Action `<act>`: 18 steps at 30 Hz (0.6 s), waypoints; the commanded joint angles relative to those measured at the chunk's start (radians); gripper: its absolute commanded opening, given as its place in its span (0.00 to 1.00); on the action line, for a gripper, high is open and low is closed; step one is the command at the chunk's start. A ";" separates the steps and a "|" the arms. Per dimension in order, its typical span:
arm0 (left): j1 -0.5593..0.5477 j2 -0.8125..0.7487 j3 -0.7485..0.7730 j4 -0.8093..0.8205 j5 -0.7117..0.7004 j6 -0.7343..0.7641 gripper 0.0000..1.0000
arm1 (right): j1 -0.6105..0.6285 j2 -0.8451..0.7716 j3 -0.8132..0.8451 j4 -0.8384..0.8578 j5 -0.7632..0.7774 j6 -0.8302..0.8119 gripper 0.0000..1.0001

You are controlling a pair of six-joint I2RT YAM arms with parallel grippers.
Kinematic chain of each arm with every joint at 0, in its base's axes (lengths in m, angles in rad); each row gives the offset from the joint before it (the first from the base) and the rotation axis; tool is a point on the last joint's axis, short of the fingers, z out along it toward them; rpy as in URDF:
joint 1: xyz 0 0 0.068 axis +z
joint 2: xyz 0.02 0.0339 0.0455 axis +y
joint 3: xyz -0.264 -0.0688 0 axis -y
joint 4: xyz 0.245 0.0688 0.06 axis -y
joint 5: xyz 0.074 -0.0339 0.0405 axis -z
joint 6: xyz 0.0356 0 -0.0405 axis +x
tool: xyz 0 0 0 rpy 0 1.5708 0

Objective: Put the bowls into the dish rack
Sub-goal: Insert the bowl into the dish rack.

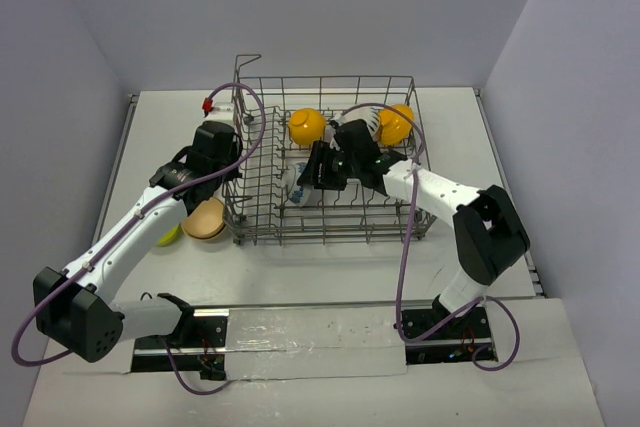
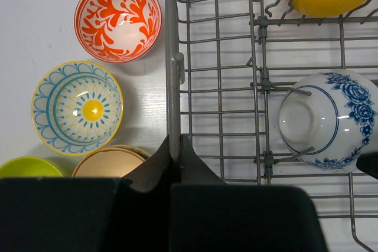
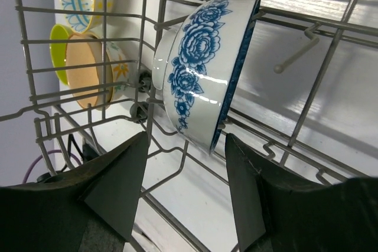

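Left jaws are clamped on the rack (image 2: 171,57) rim, seemingly to steady it. Right jaws gape just short of the blue bowl (image 3: 201,69), propped on edge between tines (image 3: 295,54) inside it.

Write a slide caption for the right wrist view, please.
Right gripper open, close to the blue-patterned bowl, which stands on edge in the dish rack.
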 commanded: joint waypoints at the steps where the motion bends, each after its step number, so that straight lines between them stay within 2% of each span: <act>1: -0.045 0.020 -0.050 -0.017 0.090 0.016 0.00 | 0.004 -0.031 0.086 -0.088 0.044 -0.047 0.62; 9: -0.045 0.017 -0.048 -0.025 0.075 0.013 0.00 | 0.002 -0.123 0.198 -0.344 0.158 -0.141 0.64; 14: -0.045 0.017 -0.047 -0.026 0.062 0.013 0.01 | 0.004 -0.229 0.267 -0.441 0.256 -0.164 0.66; 17: -0.045 0.017 -0.045 -0.025 0.053 0.009 0.07 | 0.008 -0.348 0.225 -0.386 0.261 -0.202 0.66; 18: -0.045 0.017 -0.044 -0.023 0.061 0.009 0.14 | 0.013 -0.384 0.199 -0.313 0.239 -0.223 0.67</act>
